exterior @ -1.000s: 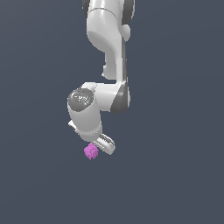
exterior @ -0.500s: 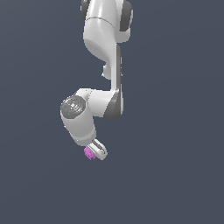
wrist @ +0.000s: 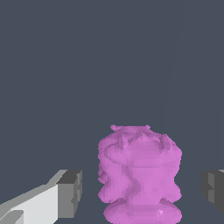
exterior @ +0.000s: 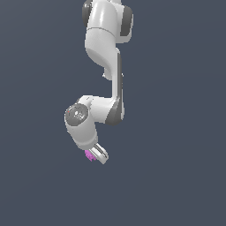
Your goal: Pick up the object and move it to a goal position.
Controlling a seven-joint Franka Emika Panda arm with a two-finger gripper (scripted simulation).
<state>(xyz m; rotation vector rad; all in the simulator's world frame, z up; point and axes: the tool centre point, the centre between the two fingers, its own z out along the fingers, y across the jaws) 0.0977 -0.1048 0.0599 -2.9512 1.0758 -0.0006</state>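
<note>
— What do you get from the exterior view?

— My arm (exterior: 103, 66) hangs down against a flat dark grey-blue backdrop, its top cut off by the frame. The wrist bends toward the exterior view's left, and my gripper (exterior: 98, 155) points down at the low end. Only a sliver of the object (exterior: 89, 155) shows there, a bit of magenta peeking out on the exterior view's left side of the fingers; the rest is hidden behind the white finger body. From here I cannot tell whether the fingers touch it, or how far apart they stand.

— And the wrist view?

— Much clearer. The object (wrist: 139, 171) sits between my two fingers (wrist: 70, 192), a knobbly pink lump with spiky bumps round its upper rim and a wider flared foot, which the frame edge cuts off. One finger shows as a white body with a dark grey pad; of the other I see only a grey pad at the picture's border. Dark backdrop shows on both sides between the pads and the lump, so my gripper is spread wide, with the object in the gap and neither pad touching it.

— What is it resting on?

— I cannot tell. The ground looks the same flat grey everywhere, with no visible edge or shadow.
</note>
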